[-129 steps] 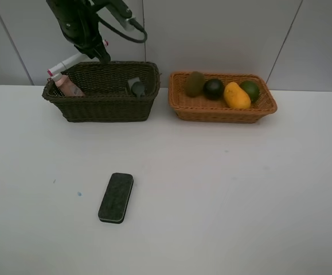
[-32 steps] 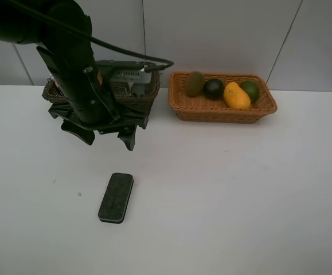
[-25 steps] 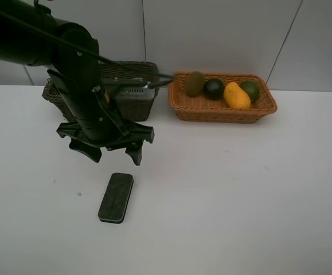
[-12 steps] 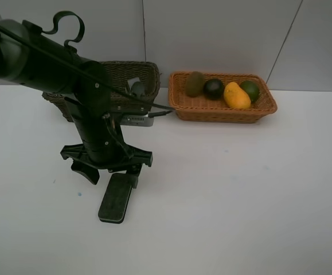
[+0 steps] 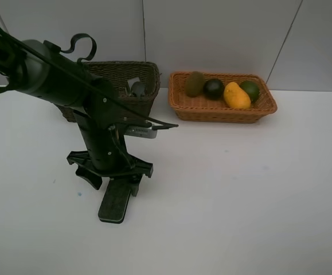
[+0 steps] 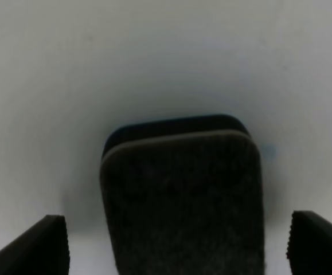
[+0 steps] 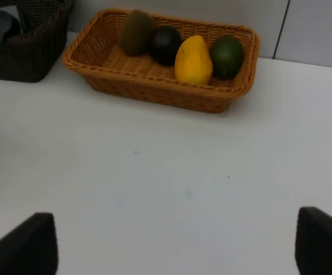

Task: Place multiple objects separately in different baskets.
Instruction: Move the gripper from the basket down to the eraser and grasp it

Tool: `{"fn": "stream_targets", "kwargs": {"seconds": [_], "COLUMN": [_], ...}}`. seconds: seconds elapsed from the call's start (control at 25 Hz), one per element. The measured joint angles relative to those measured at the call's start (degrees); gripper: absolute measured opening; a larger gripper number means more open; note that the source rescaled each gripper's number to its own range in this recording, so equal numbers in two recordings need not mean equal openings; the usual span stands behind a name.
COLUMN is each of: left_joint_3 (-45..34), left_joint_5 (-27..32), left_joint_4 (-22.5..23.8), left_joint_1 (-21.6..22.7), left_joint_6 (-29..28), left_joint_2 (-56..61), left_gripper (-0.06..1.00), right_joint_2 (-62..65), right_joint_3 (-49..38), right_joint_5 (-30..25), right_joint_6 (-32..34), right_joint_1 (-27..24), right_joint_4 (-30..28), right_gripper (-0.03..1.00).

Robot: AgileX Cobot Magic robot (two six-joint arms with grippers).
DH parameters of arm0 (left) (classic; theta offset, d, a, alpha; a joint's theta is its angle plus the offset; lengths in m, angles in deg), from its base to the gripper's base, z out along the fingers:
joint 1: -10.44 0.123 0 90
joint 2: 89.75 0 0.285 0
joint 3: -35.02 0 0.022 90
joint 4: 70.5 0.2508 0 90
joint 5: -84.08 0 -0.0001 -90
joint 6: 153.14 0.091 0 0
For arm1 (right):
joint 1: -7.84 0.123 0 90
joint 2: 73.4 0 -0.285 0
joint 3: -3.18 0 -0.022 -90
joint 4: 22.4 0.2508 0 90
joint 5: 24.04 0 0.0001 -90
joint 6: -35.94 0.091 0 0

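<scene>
Since the earlier frames the left gripper (image 5: 113, 176) has been brought down from the dark basket (image 5: 145, 91) at the far left to the black eraser (image 5: 115, 200) on the near-left part of the white table (image 5: 240, 195), and it is now seen with its jaws spread wide, one fingertip on each side of the eraser's far end, nothing yet gripped. From the left wrist view the eraser (image 6: 183, 200) is shown centred between the two fingertips (image 6: 39, 243), with clear table on both sides. The eraser is judged light and fairly stiff, a hard dark back under a soft felt face, so it should be taken across its narrow width, on the long edges, where the pads can bite without slipping; a grip near one end may let it tilt. The right gripper (image 7: 171, 243) is held released, away from everything, above bare table. In the orange basket (image 5: 266, 109) at the far right the kiwi (image 5: 195, 83), mangosteen (image 5: 214, 88), mango (image 5: 236, 95) and lime (image 5: 250, 90) are lying side by side
</scene>
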Motion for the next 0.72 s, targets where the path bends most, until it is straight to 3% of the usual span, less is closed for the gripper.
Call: {"fn": "stream_targets", "kwargs": {"seconds": [0.32,0.72], "left_joint_3": [-0.09,-0.09], "left_joint_5": [-0.97,-1.03], "left_joint_4": [-0.15,-0.62], "left_joint_1": [0.00,0.00], "left_joint_6": [2.56,1.51], "left_joint_2": [-0.18,-0.18], "left_gripper": [1.00,1.00], "right_joint_2": [0.00,0.00], "right_joint_3": [0.00,0.00], "right_joint_5": [0.00,0.00], "right_joint_6": [0.00,0.00], "right_joint_1": [0.00,0.00], "right_joint_4": [0.00,0.00], "right_gripper": [1.00,1.00]}}
